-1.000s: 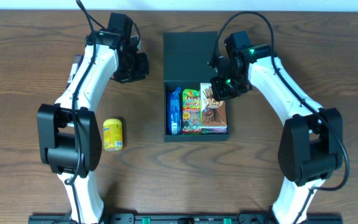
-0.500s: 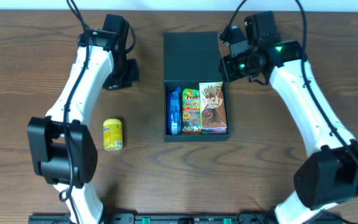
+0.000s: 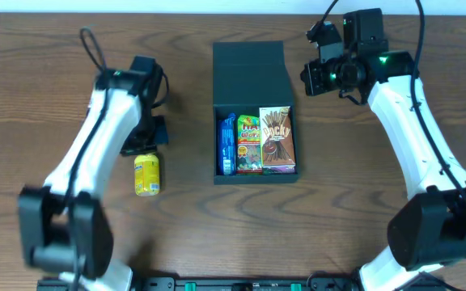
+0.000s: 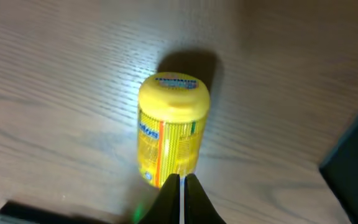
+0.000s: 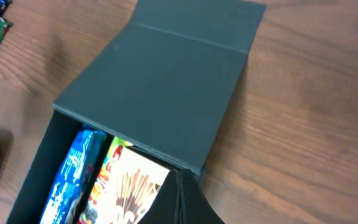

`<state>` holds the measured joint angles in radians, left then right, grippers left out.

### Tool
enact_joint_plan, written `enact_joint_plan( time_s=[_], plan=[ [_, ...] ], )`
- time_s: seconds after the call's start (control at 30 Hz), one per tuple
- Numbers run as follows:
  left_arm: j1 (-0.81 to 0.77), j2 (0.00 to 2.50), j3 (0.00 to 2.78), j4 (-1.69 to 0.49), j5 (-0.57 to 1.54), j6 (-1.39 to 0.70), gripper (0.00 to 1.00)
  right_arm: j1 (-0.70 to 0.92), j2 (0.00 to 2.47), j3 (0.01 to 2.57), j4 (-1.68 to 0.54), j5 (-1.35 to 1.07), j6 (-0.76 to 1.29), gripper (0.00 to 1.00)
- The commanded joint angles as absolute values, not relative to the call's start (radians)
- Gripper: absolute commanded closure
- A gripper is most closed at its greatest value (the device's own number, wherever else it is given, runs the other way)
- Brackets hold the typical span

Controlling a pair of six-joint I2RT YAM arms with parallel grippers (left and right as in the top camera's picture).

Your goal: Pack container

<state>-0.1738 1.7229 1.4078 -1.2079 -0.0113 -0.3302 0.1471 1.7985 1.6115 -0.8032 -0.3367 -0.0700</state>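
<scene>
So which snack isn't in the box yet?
The yellow can: it lies on the table left of the container, while the blue pack, green pack and Pocky box sit inside it.

overhead: left arm blurred by motion | left wrist: left gripper tips only, covering can's near end; box cropped at right edge | right wrist: snack packs in front of open lid, cut at near edge
</scene>
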Motion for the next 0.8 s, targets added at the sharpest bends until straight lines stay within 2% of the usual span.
enact_joint_plan(
  time_s=[0.0,0.03,0.13,0.17,0.27,0.43,0.63,0.77],
  plan=[
    [-0.168,1.638,1.320,-1.159,-0.033,-0.302,0.94,0.142,1.786,1.628,-0.787,-0.348,-0.083,0.99],
    [-0.168,1.631,1.282,-1.132,-0.024,-0.303,0.94,0.142,1.786,1.628,-0.783,-0.348,-0.080,0.99],
    [-0.168,1.633,1.193,-1.064,0.001,-0.323,0.42,0.142,1.786,1.628,-0.785,-0.348,-0.048,0.98],
    [-0.168,1.633,1.171,-1.047,0.000,-0.330,0.34,0.142,1.786,1.628,-0.789,-0.348,-0.045,0.98],
    [-0.168,1.634,1.122,-1.018,0.000,-0.348,0.21,0.142,1.786,1.628,-0.806,-0.348,-0.045,0.98],
    [-0.167,1.634,1.061,-0.954,-0.011,-0.348,0.15,0.142,1.786,1.628,-0.807,-0.348,-0.045,0.98],
    [-0.152,1.647,1.001,-0.859,-0.019,-0.348,0.16,0.142,1.786,1.628,-0.806,-0.348,-0.045,0.98],
    [-0.144,1.660,0.989,-0.830,-0.019,-0.347,0.21,0.142,1.786,1.628,-0.805,-0.348,-0.045,0.98]
  ],
)
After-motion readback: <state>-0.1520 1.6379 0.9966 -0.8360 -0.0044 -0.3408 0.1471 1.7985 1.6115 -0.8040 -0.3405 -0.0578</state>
